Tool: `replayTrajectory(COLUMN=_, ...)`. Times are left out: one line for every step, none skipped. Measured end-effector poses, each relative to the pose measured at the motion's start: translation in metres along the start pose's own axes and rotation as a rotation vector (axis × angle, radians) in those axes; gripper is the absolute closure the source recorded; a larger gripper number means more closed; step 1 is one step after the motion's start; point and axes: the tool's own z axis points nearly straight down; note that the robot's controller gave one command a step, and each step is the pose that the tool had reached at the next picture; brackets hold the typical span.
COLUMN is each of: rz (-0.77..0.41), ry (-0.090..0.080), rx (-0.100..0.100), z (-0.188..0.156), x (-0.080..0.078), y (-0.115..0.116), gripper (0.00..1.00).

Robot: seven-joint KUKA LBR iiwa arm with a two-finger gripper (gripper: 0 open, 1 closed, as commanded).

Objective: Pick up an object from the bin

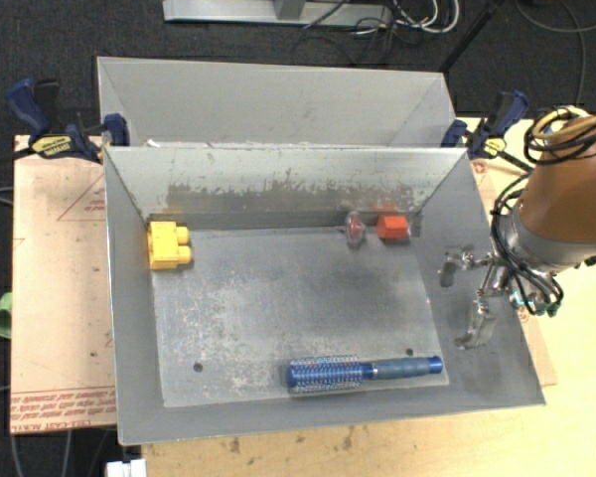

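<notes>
1. The gripper (464, 298) is seen at the right side of the grey metal bin (268, 296), above its sloping right wall. Its two fingers are spread apart and nothing is held between them.
2. No thing lies under the gripper. Nearest to it are a blue hairbrush (363, 371), laid along the front edge of the floor with its handle towards the right, and a small orange block (393, 228) against the back wall.
3. Beside the orange block, a small clear and reddish piece (355, 229) is seen; its kind cannot be made out. A yellow toy brick (168, 244) lies well apart, at the back left corner.
4. The hairbrush is judged light and stiff. Its smooth round handle may slip or roll, so it would best be gripped across the handle, near the bristled head.
5. The orange block is judged light and hard, with flat faces that suit a pinch. Its closeness to the back wall may leave little room for one finger.
6. No brand, label or writing can be read on anything in the bin.
</notes>
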Motion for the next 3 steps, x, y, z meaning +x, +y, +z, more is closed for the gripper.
replayTrajectory(rz=-0.183, ry=-0.006, rx=-0.002, z=0.111, x=0.019, y=0.107, gripper=0.0)
replayTrajectory(rz=-0.366, ry=-0.01, rx=0.001, z=0.078, x=0.016, y=0.152, gripper=0.0)
replayTrajectory(rz=-0.44, ry=-0.005, rx=0.001, z=0.079, x=0.029, y=0.182, gripper=0.0)
